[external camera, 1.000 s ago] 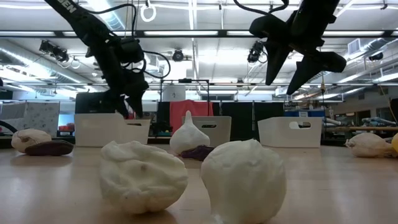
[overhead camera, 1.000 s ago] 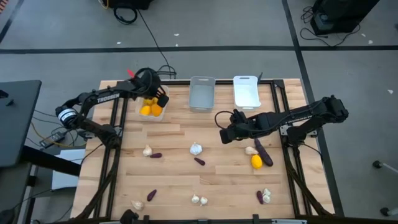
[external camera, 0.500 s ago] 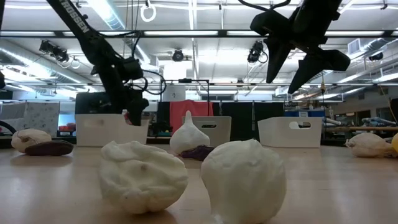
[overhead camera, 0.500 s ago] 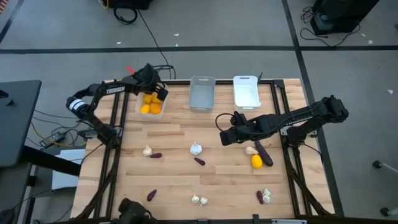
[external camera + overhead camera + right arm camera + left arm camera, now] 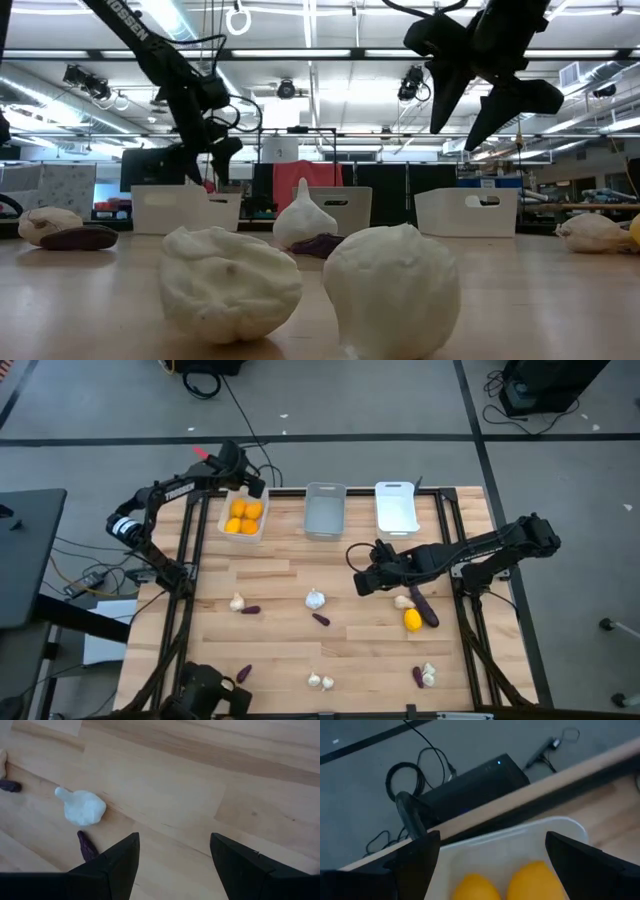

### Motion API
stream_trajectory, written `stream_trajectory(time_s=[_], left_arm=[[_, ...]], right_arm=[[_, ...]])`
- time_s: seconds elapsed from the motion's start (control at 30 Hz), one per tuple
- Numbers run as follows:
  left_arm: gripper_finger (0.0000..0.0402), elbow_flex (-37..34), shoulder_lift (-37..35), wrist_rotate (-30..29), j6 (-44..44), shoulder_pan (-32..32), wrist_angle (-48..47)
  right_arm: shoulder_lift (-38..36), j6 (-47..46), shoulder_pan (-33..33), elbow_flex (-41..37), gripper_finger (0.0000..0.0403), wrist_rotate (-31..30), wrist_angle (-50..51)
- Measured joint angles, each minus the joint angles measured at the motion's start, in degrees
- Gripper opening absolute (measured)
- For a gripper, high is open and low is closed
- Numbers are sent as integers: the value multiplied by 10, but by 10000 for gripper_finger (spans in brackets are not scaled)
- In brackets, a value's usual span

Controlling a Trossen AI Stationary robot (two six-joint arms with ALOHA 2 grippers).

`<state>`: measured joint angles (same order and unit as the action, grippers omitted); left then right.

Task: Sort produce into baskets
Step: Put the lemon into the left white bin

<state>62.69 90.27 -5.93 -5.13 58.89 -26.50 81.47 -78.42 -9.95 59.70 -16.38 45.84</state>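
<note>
High view: left gripper [image 5: 243, 472] hangs empty, fingers apart, over the far end of the fruit bin [image 5: 245, 520]. Right gripper [image 5: 362, 575], also spread, hovers near a garlic bulb [image 5: 315, 599]. Looks like a drop-off; next, grab that bulb

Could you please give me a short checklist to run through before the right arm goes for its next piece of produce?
1. Right gripper open and empty: ok.
2. Whitish garlic bulb and small dark purple piece lie apart on the wooden table: ok.
3. Left gripper open and empty above the far edge of the white plastic basket of orange-yellow fruits: ok.
4. Grey translucent basket empty: ok.
5. Second white basket empty: ok.
</note>
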Motion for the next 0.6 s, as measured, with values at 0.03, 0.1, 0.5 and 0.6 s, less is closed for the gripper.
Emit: stream_trajectory(time_s=[0.03,0.1,0.5,0.6], left_arm=[[367,10,-2,2,4,0,-18],[367,31,-9,25,14,-2,-44],[367,61,-114,171,-47,-147,-60],[367,61,-121,150,-73,-219,-45]], right_arm=[[0,0,-3,0,253,1,2],[0,1,-12,0,253,18,15],[0,-35,-124,0,250,198,101],[0,-90,-146,0,250,176,134]])
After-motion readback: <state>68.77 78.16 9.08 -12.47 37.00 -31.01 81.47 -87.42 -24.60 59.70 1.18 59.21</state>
